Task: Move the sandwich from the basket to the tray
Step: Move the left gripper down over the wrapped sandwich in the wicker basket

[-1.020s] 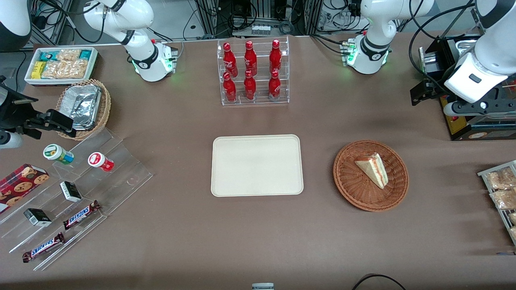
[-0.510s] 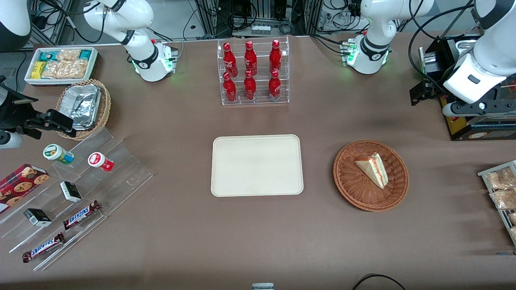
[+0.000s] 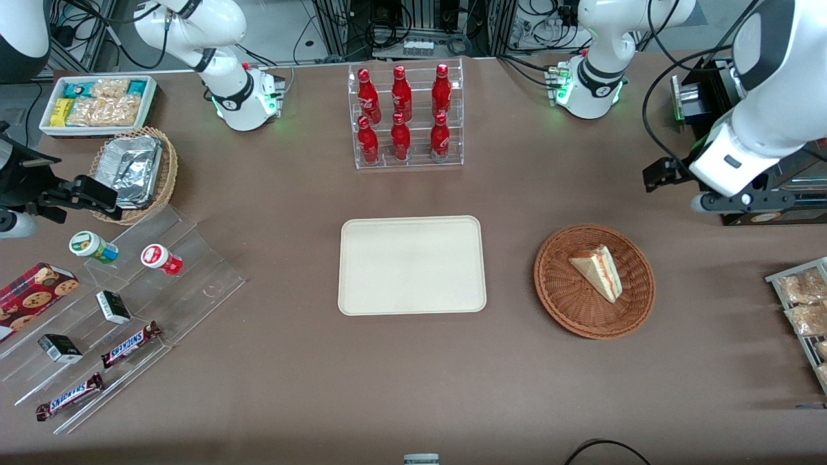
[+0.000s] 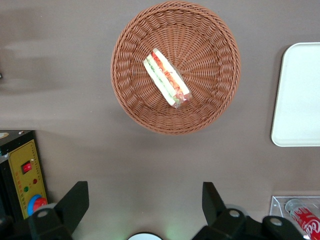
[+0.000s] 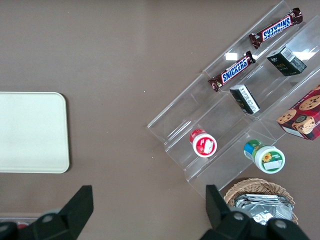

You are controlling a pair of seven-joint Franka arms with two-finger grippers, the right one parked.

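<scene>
Lying slantwise in the basket [image 4: 175, 67], the sandwich [image 4: 166, 77] is seen ahead of the spread, empty gripper [image 4: 141, 205], well apart from it.

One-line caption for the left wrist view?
Open gripper hovers above the table near the basket, where the sandwich lies; tray alongside.

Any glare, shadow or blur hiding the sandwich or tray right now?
Front view: even lighting, sandwich sharp in the basket, tray shows no glare; a soft shadow lies on the table near the basket. Left wrist view: sandwich crisp, its wrap faintly shiny; gripper open above bare table, fingers dark but clear.
</scene>
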